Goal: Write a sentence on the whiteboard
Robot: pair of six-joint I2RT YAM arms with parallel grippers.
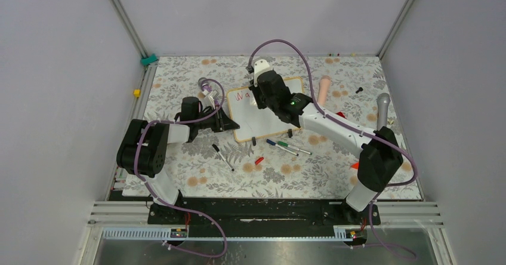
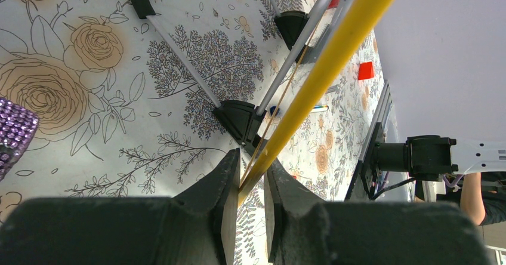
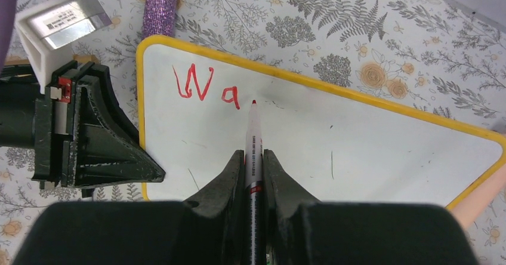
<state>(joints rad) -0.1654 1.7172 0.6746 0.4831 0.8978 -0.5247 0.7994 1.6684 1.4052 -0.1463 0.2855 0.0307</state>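
1. The yellow-framed whiteboard [image 1: 265, 125] lies on a flowered bench [image 1: 197, 175].
2. The left tool [image 2: 250, 178] pinches the whiteboard's left edge.
3. The right tool [image 3: 253, 157] pinches a red marker [image 3: 253, 128], its tip at the whiteboard, just right of the sentence [image 3: 206, 86], so far "Wa", near the whiteboard's top left corner.
4. Loose pens [image 1: 287, 147] lie beside the whiteboard's near edge.

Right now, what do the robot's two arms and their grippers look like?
The left arm and right arm each have chunky black joints joined by smooth white links, with a purple braided cable looping along them. A small green light glows on the right arm. The left gripper and right gripper each have two matte black, wedge-shaped fingers.
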